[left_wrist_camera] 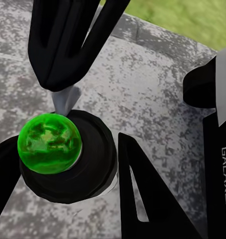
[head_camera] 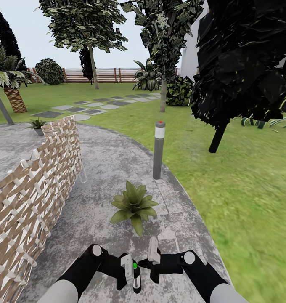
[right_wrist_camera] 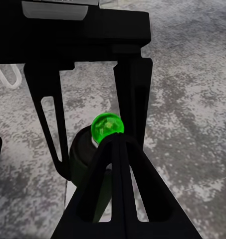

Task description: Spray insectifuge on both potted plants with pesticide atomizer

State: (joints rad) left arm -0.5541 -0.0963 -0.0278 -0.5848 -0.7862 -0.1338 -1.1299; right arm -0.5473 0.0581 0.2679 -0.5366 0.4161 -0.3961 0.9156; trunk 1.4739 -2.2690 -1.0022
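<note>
The pesticide atomizer (head_camera: pixel 136 283), a dark bottle with a glowing green ball on top, stands upright in my left gripper (head_camera: pixel 132 273), low in the head view. In the left wrist view the bottle (left_wrist_camera: pixel 95 167) sits between the two fingers of the left gripper (left_wrist_camera: pixel 63 159), which is shut on it. My right gripper (head_camera: pixel 145 265) is shut, and its joined tips (right_wrist_camera: pixel 115 139) point at the atomizer's head (right_wrist_camera: pixel 107 127). One potted plant (head_camera: pixel 133 206) stands on the patio just ahead of both grippers. The other potted plant (head_camera: pixel 37 124) is far off at the left, behind the wicker chair.
The wicker chair (head_camera: pixel 33 189) fills the left side. A grey bollard (head_camera: pixel 159 149) stands at the patio edge (head_camera: pixel 189 198) beyond the near plant. Lawn (head_camera: pixel 244 189) spreads to the right, with a dark tree (head_camera: pixel 244 63). Stepping stones (head_camera: pixel 88 107) lead toward the slat fence (head_camera: pixel 105 75).
</note>
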